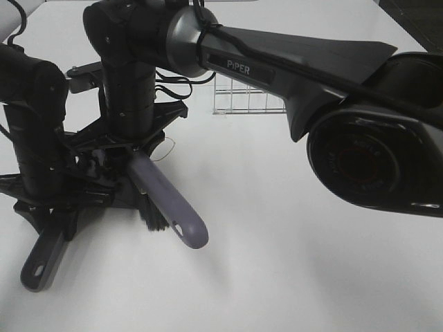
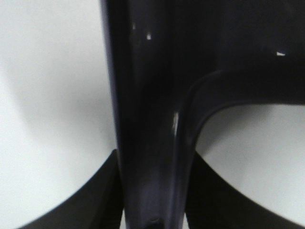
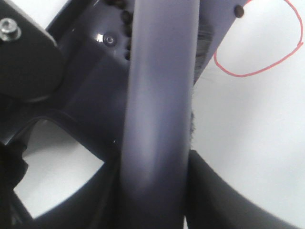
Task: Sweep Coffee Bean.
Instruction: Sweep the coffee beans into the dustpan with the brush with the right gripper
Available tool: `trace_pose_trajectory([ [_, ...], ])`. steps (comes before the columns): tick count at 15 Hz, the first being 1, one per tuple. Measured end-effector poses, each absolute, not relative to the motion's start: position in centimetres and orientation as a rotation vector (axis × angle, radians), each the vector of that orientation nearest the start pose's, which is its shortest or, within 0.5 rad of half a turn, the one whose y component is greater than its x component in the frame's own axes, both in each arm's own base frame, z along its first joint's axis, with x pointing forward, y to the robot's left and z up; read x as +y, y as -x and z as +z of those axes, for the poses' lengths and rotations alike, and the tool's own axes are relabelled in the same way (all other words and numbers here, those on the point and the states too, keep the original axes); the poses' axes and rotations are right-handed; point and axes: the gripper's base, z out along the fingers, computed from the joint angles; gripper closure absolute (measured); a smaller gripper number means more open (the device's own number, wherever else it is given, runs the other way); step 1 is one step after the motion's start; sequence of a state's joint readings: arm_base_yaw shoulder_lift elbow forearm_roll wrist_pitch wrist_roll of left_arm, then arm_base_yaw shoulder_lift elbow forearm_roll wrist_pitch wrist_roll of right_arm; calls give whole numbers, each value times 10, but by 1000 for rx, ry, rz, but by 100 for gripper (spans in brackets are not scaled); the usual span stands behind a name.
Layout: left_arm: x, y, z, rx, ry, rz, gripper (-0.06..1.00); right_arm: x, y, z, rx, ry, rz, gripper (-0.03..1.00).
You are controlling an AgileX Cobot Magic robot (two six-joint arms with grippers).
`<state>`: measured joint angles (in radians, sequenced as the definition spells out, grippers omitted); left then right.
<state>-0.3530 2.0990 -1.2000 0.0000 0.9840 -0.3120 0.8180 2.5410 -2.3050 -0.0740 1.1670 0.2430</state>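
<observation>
Mid-sweep: right pincer (image 1: 135,149) clamps grey-purple plastic brush (image 1: 169,204), left pincer (image 1: 50,218) clamps matching dustpan (image 1: 41,263); few tiny dark coffee beans (image 3: 127,18) already on it.

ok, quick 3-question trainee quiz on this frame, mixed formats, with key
1. True or false: the right gripper is shut on the brush handle.
2. What is drawn on the table beside the brush? A) a red loop B) a blue square C) a green arrow
3. Fill in: the left gripper is shut on the ____ handle.
Key: 1 true; 2 A; 3 dustpan.
</observation>
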Motion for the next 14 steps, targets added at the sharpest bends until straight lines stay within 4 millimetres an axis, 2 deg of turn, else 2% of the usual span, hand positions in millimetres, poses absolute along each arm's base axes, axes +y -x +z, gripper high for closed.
trace_pose_trajectory([
  [3,-119,-322,92,3353,-72,124,62,382,-368,157,2757,841,78,68],
  [8,-119,-323,92,3352,-74,124,62,378,-379,186,2623,825,-36,68],
  [14,-119,-323,92,3352,-74,124,62,358,-374,278,2419,762,-77,68],
])
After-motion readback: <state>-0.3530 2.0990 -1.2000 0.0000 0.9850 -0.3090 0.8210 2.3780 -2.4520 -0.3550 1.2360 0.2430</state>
